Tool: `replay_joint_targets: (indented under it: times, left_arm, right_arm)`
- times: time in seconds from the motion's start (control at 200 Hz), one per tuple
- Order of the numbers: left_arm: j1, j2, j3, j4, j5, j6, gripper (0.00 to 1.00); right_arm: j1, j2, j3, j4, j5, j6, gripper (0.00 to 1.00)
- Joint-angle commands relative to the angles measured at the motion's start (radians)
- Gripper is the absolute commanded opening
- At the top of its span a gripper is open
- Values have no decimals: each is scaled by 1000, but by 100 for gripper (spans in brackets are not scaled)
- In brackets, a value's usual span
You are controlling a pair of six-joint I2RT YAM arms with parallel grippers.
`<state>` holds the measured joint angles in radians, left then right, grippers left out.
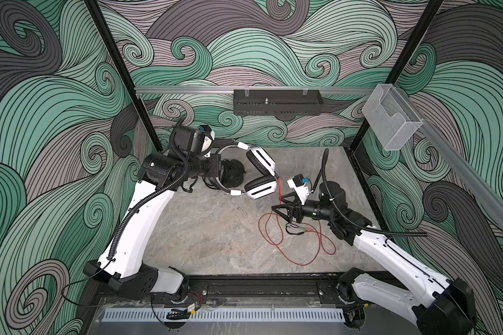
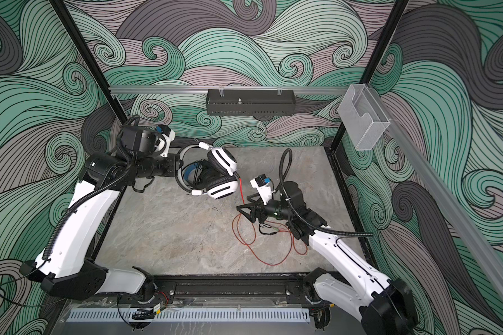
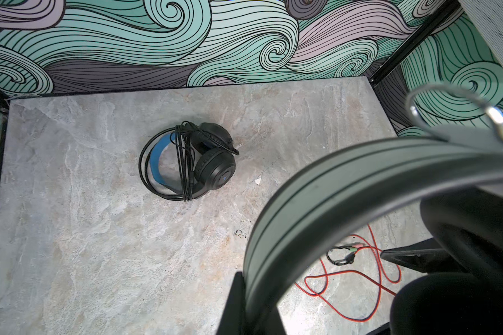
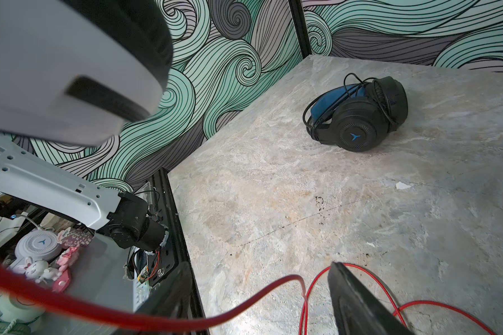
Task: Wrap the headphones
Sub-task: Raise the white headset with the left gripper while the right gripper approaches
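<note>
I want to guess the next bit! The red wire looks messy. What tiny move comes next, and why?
Probably shut the right pincer on the red cable: it hangs from the white headset straight through the open jaws, and its loops lie loose on the table.
</note>
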<state>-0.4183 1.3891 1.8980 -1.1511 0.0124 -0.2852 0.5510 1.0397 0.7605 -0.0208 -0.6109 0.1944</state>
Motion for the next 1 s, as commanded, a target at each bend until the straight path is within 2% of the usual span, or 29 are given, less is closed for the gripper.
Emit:
replay_joint_targets:
  times: [0.0,0.69,0.991]
  left_arm:
    - [20,-40,62,55,69,-58,0]
    - [124,-81,12,109,191,-131,0]
    - [150,-87,0,138,234,-169,0]
  right_arm:
    - [15,24,36,87,-19,44,75]
    - [59,155,67,240,-57,126,73]
    - [70,195,35,298,-63,154,62]
